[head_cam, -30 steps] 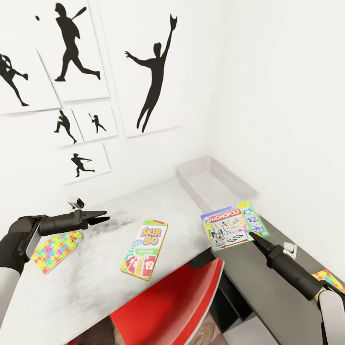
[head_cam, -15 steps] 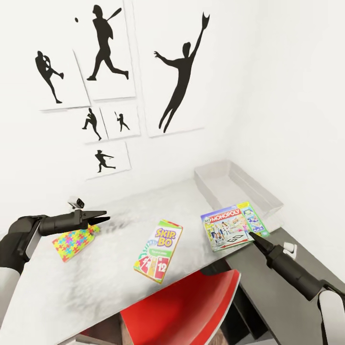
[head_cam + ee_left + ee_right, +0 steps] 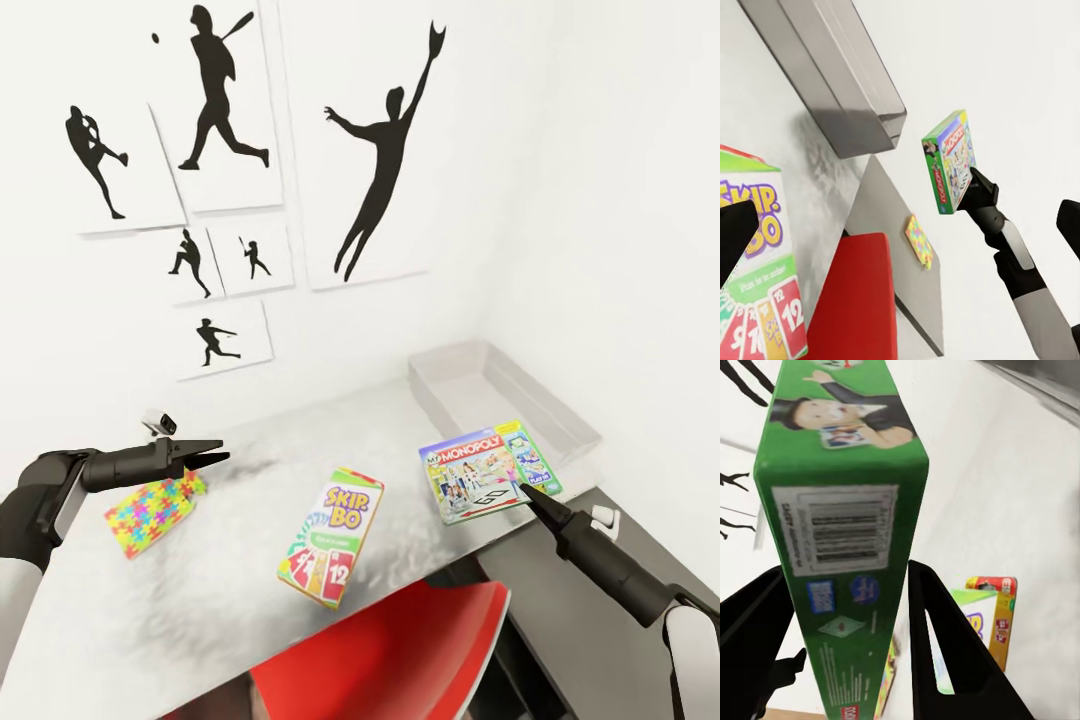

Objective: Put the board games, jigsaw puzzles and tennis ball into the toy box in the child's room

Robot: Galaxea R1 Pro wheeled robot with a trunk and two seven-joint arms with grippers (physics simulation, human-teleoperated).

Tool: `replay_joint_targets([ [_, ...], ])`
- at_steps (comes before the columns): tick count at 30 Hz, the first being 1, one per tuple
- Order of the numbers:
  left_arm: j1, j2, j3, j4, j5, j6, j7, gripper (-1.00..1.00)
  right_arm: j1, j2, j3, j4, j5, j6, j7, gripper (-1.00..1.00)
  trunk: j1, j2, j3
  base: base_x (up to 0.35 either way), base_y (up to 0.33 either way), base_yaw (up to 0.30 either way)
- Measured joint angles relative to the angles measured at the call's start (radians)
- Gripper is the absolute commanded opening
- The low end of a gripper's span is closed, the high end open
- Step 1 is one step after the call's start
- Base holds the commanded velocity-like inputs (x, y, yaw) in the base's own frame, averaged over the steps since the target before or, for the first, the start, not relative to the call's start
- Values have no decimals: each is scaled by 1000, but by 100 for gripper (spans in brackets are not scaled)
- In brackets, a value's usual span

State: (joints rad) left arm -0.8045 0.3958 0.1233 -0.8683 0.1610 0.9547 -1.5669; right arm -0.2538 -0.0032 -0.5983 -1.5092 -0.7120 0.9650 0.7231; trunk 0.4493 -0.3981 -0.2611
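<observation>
Altogether two board games: right gripper [image 3: 524, 493] clamps MONOPOLY [image 3: 488, 471], left gripper [image 3: 208, 458] apart to the left of SKIP-BO [image 3: 331, 537].

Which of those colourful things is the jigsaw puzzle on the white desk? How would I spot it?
Find the long white table under the black sports silhouette pictures. On the side away from the grey toy box, just under the left tool, lies the jigsaw puzzle. It is a thin flat square of interlocking bright pieces with no lettering, unlike the printed SKIP-BO box beside it.
</observation>
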Motion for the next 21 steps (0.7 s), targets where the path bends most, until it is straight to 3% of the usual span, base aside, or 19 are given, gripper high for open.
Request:
replay_joint_targets([
  [15,0,-1,0,0,0,0,0,100,0,1,0,1,-1,-2,1,-100,0,0,0,46,-2,37],
  [21,0,0,0,0,-1,0,0,100,0,1,0,1,0,-2,1,-100,0,0,0,36,-130,3],
])
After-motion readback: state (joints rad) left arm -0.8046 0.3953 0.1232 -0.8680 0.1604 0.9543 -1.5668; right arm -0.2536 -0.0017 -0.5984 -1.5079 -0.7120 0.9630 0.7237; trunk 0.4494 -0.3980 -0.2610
